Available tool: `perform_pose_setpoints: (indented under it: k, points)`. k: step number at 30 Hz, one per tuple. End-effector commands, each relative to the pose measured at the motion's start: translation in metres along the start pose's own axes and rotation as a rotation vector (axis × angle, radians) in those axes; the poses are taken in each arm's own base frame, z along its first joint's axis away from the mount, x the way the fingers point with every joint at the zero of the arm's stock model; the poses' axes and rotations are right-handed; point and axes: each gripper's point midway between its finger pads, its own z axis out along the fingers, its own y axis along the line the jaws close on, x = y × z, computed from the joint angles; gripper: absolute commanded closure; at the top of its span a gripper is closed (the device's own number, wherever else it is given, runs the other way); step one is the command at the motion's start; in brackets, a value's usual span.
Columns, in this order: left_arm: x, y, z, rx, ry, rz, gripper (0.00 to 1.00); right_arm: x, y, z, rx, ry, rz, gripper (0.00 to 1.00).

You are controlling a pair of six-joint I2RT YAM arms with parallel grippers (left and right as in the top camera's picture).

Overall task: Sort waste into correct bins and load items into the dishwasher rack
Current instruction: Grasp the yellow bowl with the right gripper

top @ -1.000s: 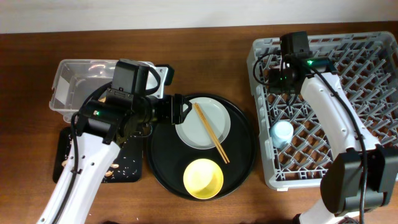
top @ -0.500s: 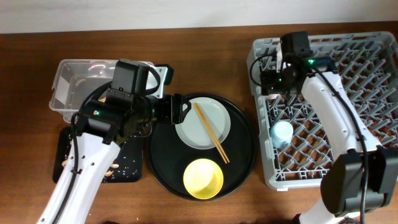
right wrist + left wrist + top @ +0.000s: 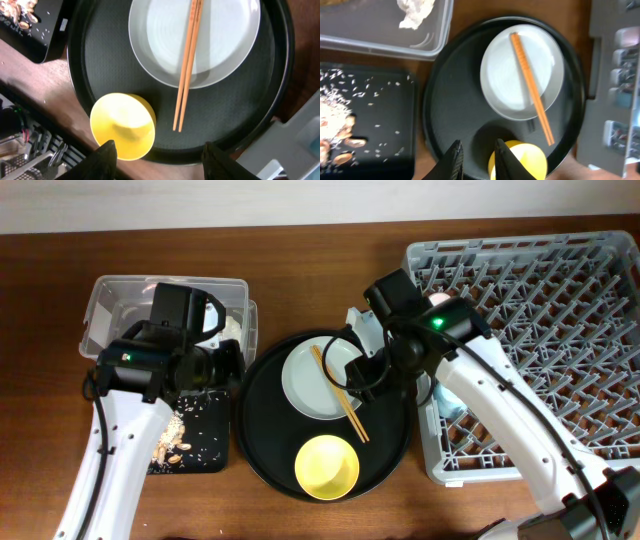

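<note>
Chopsticks lie slantwise across the plate, their lower ends over the round tray. The bowl sits by the gripper, whose fingers are parted and empty. A tissue lies in the tub; scraps litter the flat tray.

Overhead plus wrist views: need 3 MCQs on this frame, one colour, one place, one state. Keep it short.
1. What colour is the bowl?
A yellow
B pink
C light blue

2. Where do the chopsticks lie?
A in the bowl
B across the plate
C under the plate

3. What state is the right gripper in?
A shut on the chopsticks
B shut on the bowl
C open, holding nothing

Answers:
1 A: the bowl is plain yellow in all three views.
2 B: the pair runs slantwise over the plate, with its lower ends past the rim.
3 C: the right wrist view shows the fingers wide apart with nothing between them.
</note>
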Motion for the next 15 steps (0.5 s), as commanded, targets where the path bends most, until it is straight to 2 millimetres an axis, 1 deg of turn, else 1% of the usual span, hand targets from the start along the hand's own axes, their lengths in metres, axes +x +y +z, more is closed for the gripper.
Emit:
perform_pose_setpoints:
  k: [1,2,3,4,5,6,7,9,10,12,13,14,15]
  points:
    - [-0.011,0.037,-0.005,-0.174,-0.067,-0.015,0.61,0.027,0.047,0.017,-0.112,0.105,-0.058,0.44]
    - [-0.017,0.044,-0.007,-0.185,-0.089,-0.052,0.58,0.035,0.058,0.023,-0.116,0.133,-0.092,0.44]
    - [-0.025,0.051,-0.009,-0.188,-0.117,-0.093,0.48,0.053,0.077,0.036,-0.125,0.185,-0.156,0.43]
    - [-0.034,0.062,-0.012,-0.196,-0.15,-0.141,0.13,0.071,0.096,0.048,-0.129,0.228,-0.201,0.4]
    - [-0.039,0.075,-0.016,-0.209,-0.172,-0.179,0.07,0.083,0.112,0.06,-0.133,0.249,-0.223,0.4]
    - [-0.041,0.083,-0.018,-0.219,-0.178,-0.203,0.06,0.091,0.123,0.07,-0.139,0.253,-0.231,0.4]
    - [-0.042,0.09,-0.019,-0.228,-0.181,-0.222,0.01,0.099,0.137,0.085,-0.142,0.243,-0.245,0.4]
    - [-0.042,0.095,-0.02,-0.234,-0.182,-0.235,0.01,0.105,0.143,0.107,-0.085,0.198,-0.252,0.41]
    - [-0.042,0.095,-0.02,-0.234,-0.182,-0.234,0.01,0.107,0.14,0.122,-0.015,0.152,-0.263,0.41]
    - [-0.042,0.095,-0.02,-0.234,-0.181,-0.235,0.01,0.107,0.132,0.134,0.057,0.104,-0.254,0.41]
    - [-0.042,0.095,-0.02,-0.234,-0.182,-0.235,0.01,0.106,0.126,0.139,0.093,0.079,-0.24,0.44]
    - [-0.042,0.095,-0.02,-0.234,-0.182,-0.235,0.01,0.104,0.118,0.146,0.123,0.054,-0.238,0.45]
    - [-0.042,0.095,-0.02,-0.234,-0.182,-0.235,0.01,0.104,0.114,0.15,0.131,0.045,-0.237,0.45]
